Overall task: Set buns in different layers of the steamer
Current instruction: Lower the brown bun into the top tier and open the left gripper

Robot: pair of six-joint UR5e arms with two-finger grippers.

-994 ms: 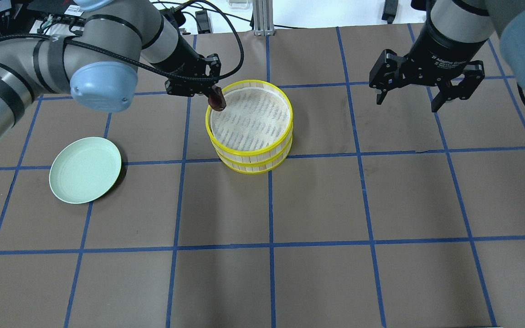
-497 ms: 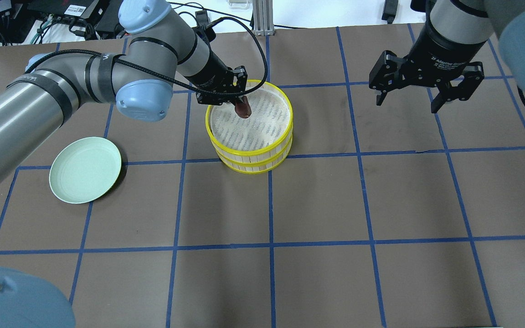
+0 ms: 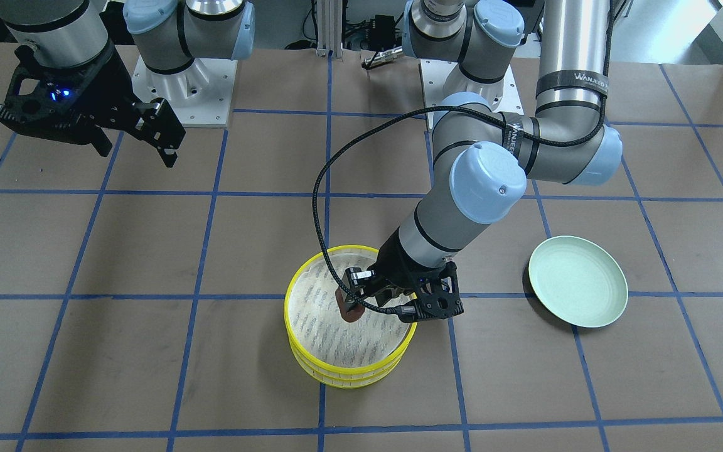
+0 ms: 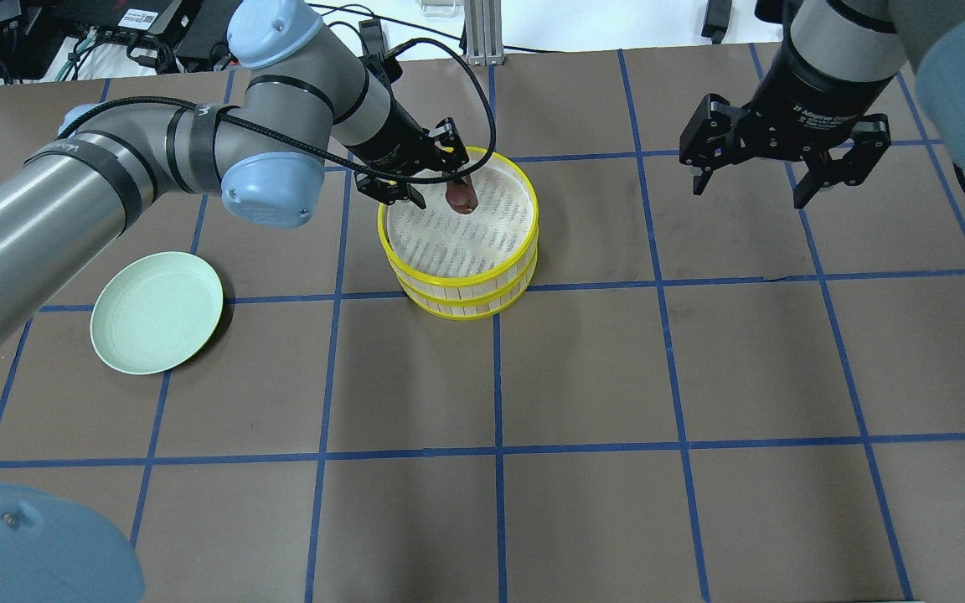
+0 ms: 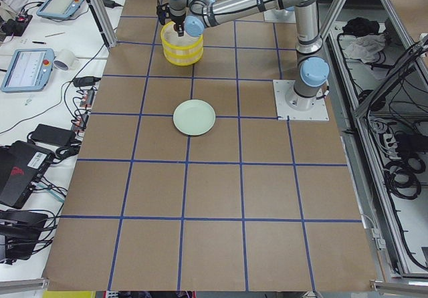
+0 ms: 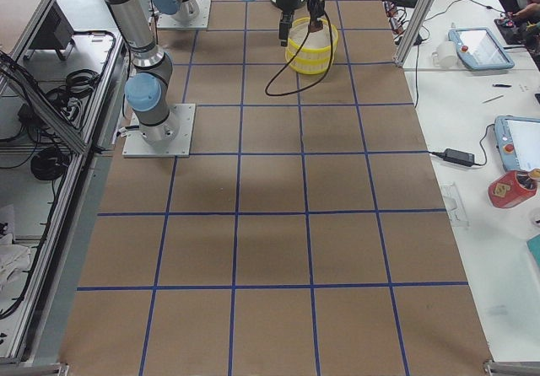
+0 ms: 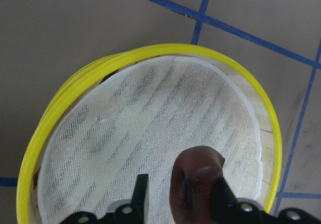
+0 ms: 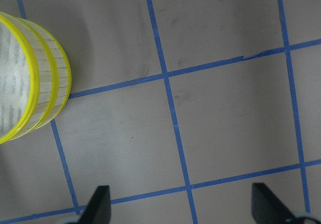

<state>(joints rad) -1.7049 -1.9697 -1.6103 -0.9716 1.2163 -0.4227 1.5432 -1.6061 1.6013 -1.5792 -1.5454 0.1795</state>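
Note:
The steamer is a stack of two yellow-rimmed trays with white mesh in the top one; it also shows in the front view. My left gripper hangs over the far part of the top tray. The dark reddish-brown bun is between its fingers. In the left wrist view the bun touches one finger, while mesh shows between it and the other finger, so the jaws stand parted. The cream-white bun is out of view. My right gripper is open and empty, high at the far right.
An empty pale green plate lies on the table to the left of the steamer. The brown table top carries a grid of blue tape lines. The left arm's black cable loops above the steamer.
My left gripper has carried the brown bun from the steamer's left rim to over the top tray and has come down lower. Its jaws look wider now. The right arm has not moved.

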